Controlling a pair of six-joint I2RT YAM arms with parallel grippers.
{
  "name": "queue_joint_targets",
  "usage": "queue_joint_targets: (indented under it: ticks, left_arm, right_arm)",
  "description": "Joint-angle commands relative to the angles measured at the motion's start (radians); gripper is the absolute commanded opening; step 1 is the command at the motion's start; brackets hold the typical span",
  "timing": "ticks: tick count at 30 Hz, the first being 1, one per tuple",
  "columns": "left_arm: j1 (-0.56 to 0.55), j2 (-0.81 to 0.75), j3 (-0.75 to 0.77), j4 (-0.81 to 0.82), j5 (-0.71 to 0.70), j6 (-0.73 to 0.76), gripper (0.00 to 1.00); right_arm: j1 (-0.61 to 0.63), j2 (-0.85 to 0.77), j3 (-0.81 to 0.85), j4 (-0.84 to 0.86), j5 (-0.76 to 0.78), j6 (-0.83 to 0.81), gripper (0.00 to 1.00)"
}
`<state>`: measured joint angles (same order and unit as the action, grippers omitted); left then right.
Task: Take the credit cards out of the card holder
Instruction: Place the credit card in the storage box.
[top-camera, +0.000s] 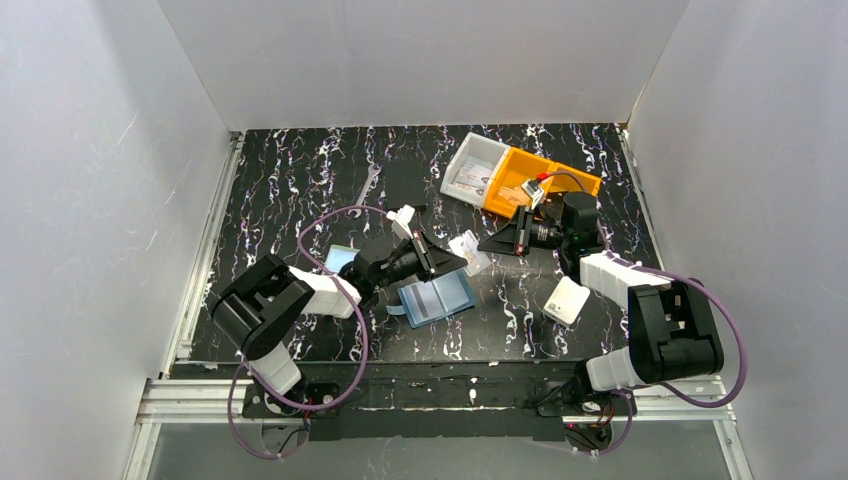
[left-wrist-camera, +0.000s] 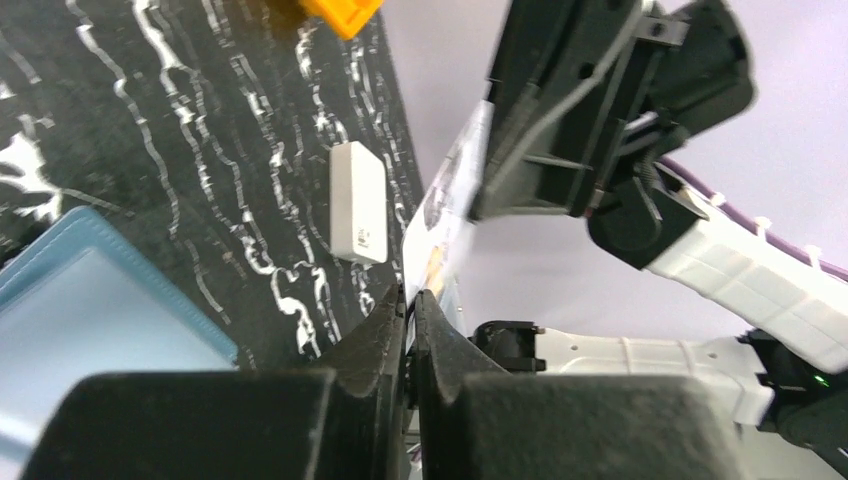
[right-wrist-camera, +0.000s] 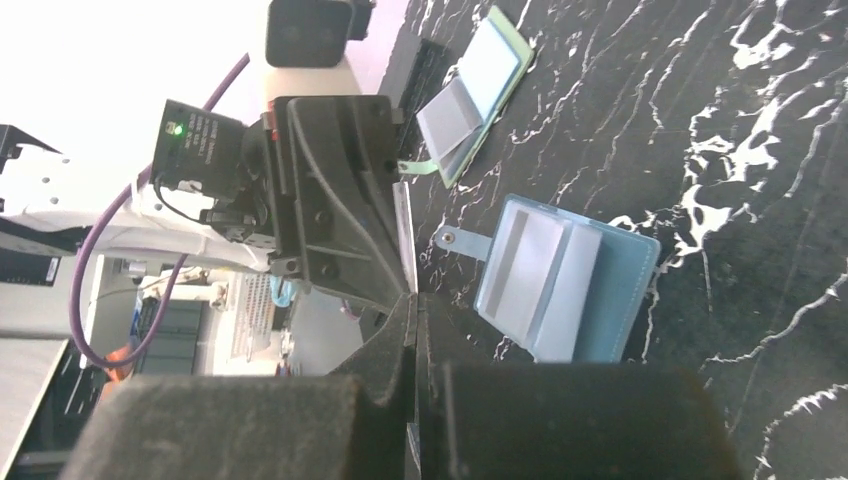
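The left gripper (left-wrist-camera: 410, 305) and right gripper (right-wrist-camera: 414, 305) meet tip to tip on a pale credit card (top-camera: 468, 250), barring each other's way ahead. Under the left fingers lies an open blue folding card holder (top-camera: 437, 298). Past the right fingers stand a white plastic bin (top-camera: 483, 147) and an orange plastic bin (top-camera: 575, 180). Farther from the fingers lies a white rounded box (top-camera: 567, 300).

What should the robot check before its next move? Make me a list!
1. Card out of the blue wallet: ok, it is up in the air.
2. Left pincer shut on the card: ok.
3. Right pincer shut on the card: ok.
4. Only one pincer holding the card before pulling away: not ok, both grip it.
5. Wallet has no more cards inside: cannot tell.
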<state>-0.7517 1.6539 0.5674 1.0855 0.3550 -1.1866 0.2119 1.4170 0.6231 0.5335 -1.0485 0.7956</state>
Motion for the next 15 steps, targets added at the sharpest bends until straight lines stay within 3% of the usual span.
queue_joint_targets:
  ticks: [1, 3, 8, 11, 14, 15]
  left_arm:
    - [-0.007, 0.037, 0.005, 0.196, 0.044, -0.041, 0.00]
    - [0.000, 0.029, -0.014, 0.198, 0.046, -0.024, 0.00]
    - [0.038, -0.046, -0.057, 0.075, 0.126, 0.068, 0.00]
    - [0.066, -0.130, -0.018, -0.205, 0.274, 0.214, 0.00]
    - [0.065, -0.271, 0.071, -0.638, 0.347, 0.474, 0.00]
    - [0.063, -0.309, 0.103, -0.779, 0.362, 0.566, 0.00]
  right_arm:
    - [0.003, -0.029, 0.002, 0.000, -0.020, -0.049, 0.01]
    - [0.003, -0.048, 0.011, -0.074, -0.007, -0.134, 0.04]
    - [0.003, -0.099, 0.065, -0.266, -0.013, -0.381, 0.42]
    - [0.003, -0.111, 0.130, -0.415, -0.052, -0.581, 0.67]
    - [0.004, -0.113, 0.223, -0.689, -0.069, -0.874, 0.98]
    - [0.008, -0.112, 0.259, -0.796, -0.064, -0.990, 0.98]
